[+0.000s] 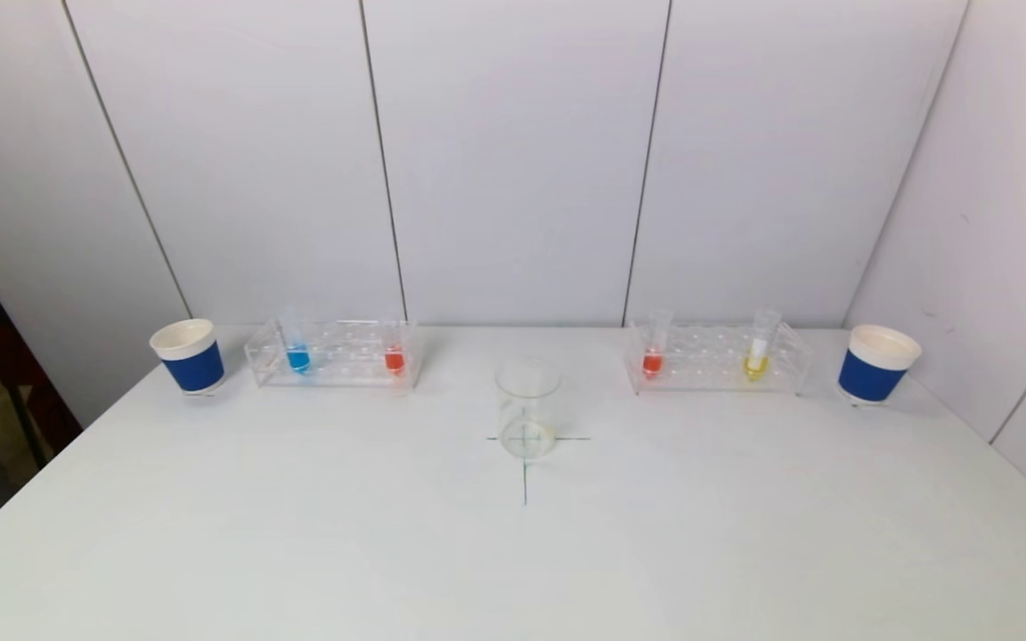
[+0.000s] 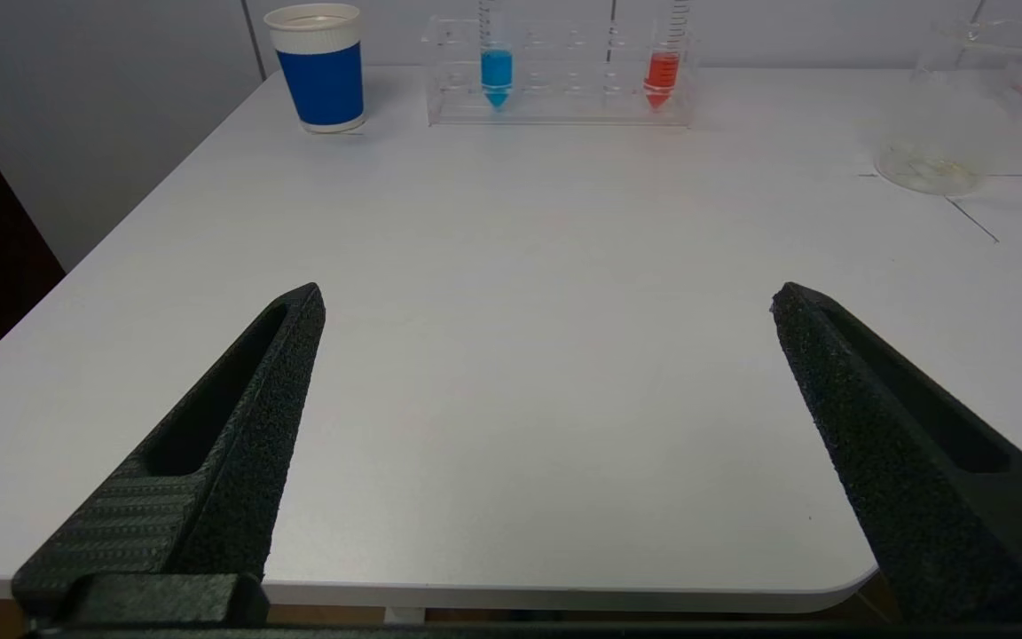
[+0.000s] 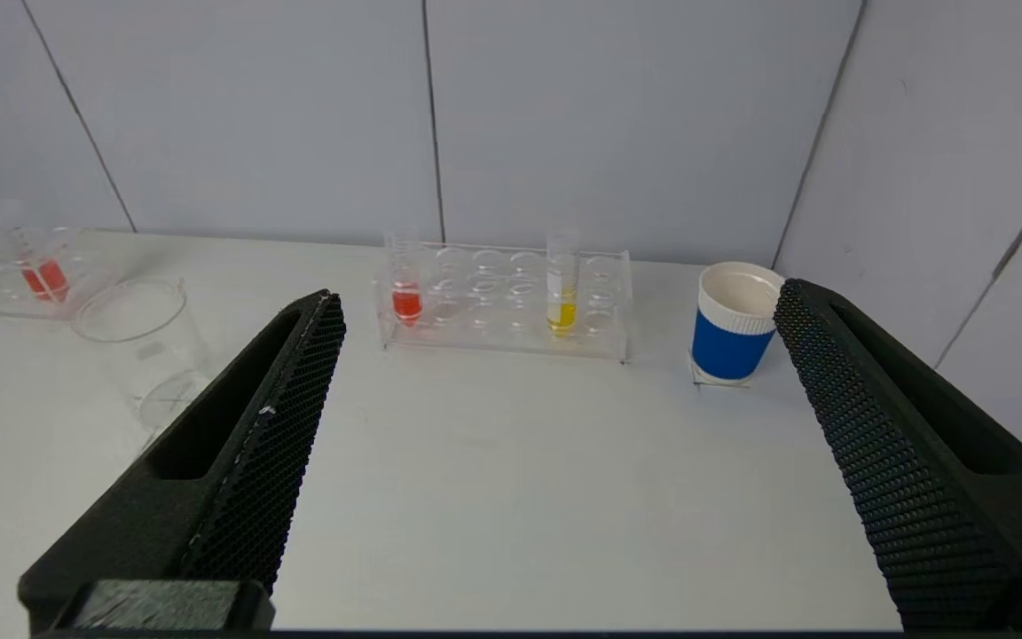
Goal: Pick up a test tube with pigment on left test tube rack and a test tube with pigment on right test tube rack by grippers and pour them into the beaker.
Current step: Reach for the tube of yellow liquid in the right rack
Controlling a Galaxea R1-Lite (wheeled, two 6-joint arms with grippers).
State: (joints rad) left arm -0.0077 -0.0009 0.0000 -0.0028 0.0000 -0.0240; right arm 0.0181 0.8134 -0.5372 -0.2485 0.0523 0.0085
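From the head camera, nothing has been picked up: neither arm is in view, so the task looks to be at its very start. The clear glass beaker (image 1: pixel 527 407) stands empty at the middle of the white table (image 1: pixel 513 552), on a drawn cross. Far left sits the clear plastic left test tube rack (image 1: pixel 335 354), holding a clear tube with blue pigment (image 1: pixel 297 356) at its left end and a clear tube with red pigment (image 1: pixel 394 358) at its right end. Far right, the clear plastic right test tube rack (image 1: pixel 718 358) holds a red-pigment tube (image 1: pixel 653 360) and a yellow-pigment tube (image 1: pixel 755 363). A blue-sleeved white paper cup (image 1: pixel 189 356) stands left of the left rack, and a second blue-sleeved cup (image 1: pixel 876 363) right of the right rack.

In the left wrist view, the left gripper (image 2: pixel 546 297) hangs over the near table edge, jaws spread wide and holding nothing, well apart from the left rack. All tubes stand upright, pigment only in their tapered bottoms.

In the right wrist view, the right gripper (image 3: pixel 560 293) is likewise released and empty, facing the right rack from a distance.

Next, I judge each arm must reach far forward and close on a tube's upper part, above the rack, then lift straight up.
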